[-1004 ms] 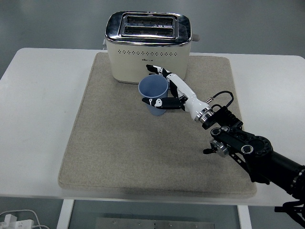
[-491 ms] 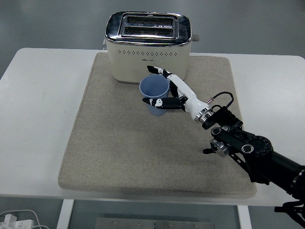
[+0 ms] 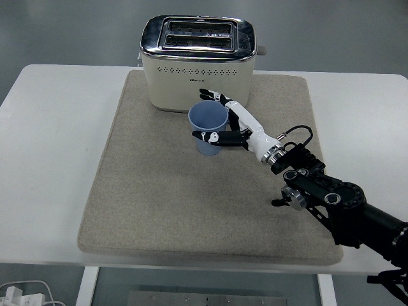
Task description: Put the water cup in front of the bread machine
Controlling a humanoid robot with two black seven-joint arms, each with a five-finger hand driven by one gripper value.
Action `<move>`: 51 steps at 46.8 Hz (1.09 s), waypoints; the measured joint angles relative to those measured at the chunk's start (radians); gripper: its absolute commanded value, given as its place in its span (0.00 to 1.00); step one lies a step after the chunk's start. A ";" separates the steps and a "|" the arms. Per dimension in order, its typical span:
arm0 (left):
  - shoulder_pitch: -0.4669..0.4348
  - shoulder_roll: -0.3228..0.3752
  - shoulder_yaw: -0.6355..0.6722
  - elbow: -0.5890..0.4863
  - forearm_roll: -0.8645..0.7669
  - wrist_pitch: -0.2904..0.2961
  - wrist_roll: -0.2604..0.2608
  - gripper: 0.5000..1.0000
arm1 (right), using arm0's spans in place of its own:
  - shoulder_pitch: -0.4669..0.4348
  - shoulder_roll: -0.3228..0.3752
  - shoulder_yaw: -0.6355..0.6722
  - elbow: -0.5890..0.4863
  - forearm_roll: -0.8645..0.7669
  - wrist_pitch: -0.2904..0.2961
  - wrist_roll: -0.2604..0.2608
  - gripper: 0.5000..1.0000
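A blue water cup [image 3: 208,126] stands upright on the beige mat [image 3: 153,191], just in front of the cream toaster [image 3: 199,60] with a chrome top. My right hand [image 3: 223,124] is wrapped around the cup from its right side: the thumb [image 3: 209,136] lies across its near wall and the other fingers [image 3: 215,96] reach behind its rim. The black right arm [image 3: 331,201] comes in from the lower right. No left arm shows.
The mat covers the middle of the white table [image 3: 44,166]. A white power strip with a cable [image 3: 19,294] lies on the floor at the bottom left.
The cup and the hand holding it have shifted slightly to the right, staying in front of the toaster.
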 measured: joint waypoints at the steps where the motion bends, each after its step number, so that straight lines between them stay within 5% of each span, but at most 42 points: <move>1: 0.000 0.000 0.000 0.000 0.000 0.000 0.000 1.00 | 0.000 0.000 0.000 0.000 0.000 0.001 0.000 0.85; 51: 0.000 0.000 0.000 0.000 0.000 0.000 0.000 1.00 | 0.029 0.000 0.001 0.000 0.003 0.031 0.005 0.85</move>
